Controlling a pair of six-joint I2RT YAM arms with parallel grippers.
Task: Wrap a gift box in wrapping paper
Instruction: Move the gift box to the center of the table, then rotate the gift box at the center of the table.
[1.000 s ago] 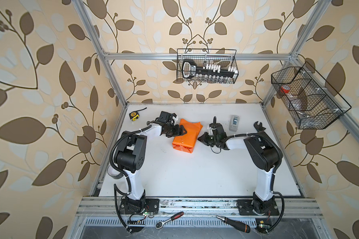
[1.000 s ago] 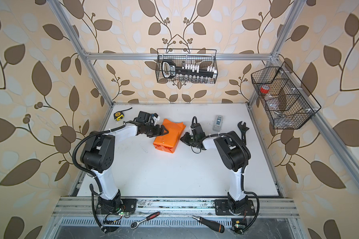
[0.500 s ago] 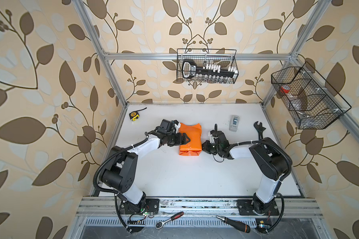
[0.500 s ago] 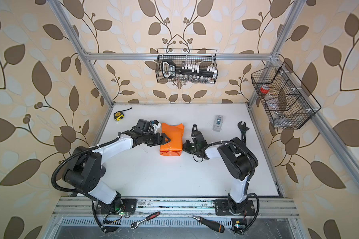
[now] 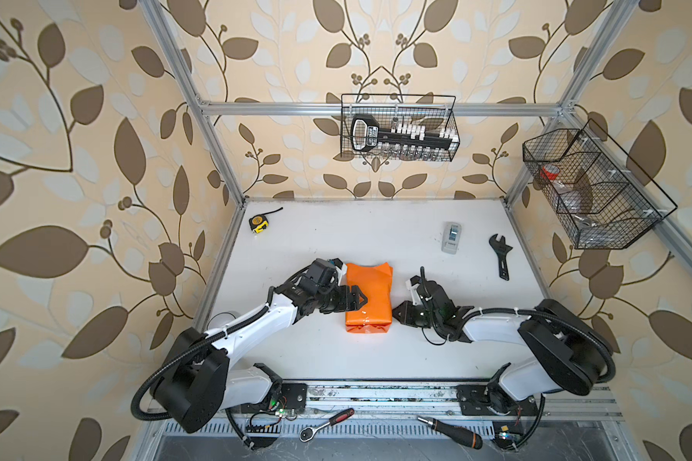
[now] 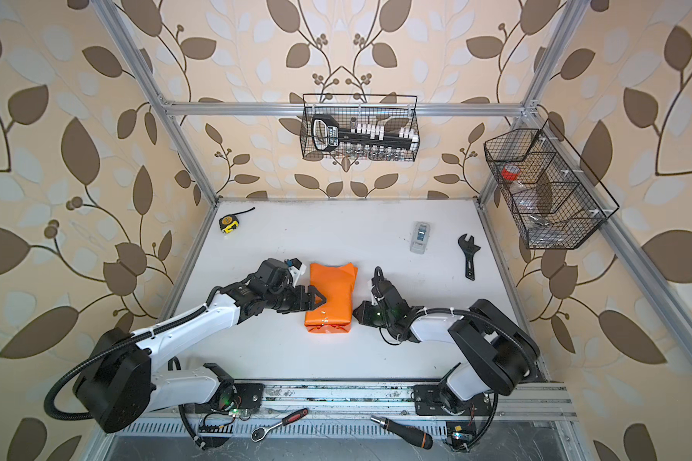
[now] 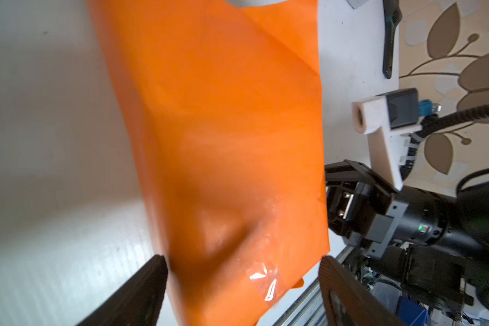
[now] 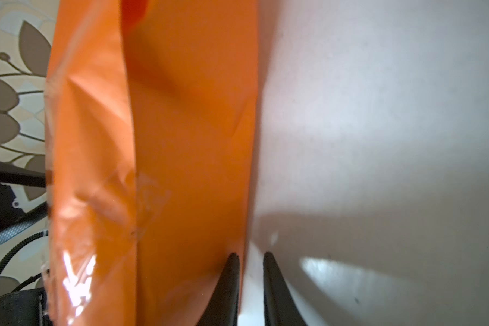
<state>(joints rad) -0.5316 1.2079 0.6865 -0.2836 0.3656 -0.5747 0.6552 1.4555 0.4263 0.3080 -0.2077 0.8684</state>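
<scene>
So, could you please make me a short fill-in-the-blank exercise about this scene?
1. The wrapping paper, folded into a parcel, is ____.
2. The left hand has its jaws ____.
3. Near the grey tape dispenser lies a black ____.
Missing words: orange; open; wrench.

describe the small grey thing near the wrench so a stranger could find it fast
On the white table, look to the back, right of centre, in front of the wire basket on the back wall. A small grey tape dispenser lies there, just left of the black wrench. It alone is pale and blocky; the wrench is dark and slim, the wrapping paper orange.
</scene>
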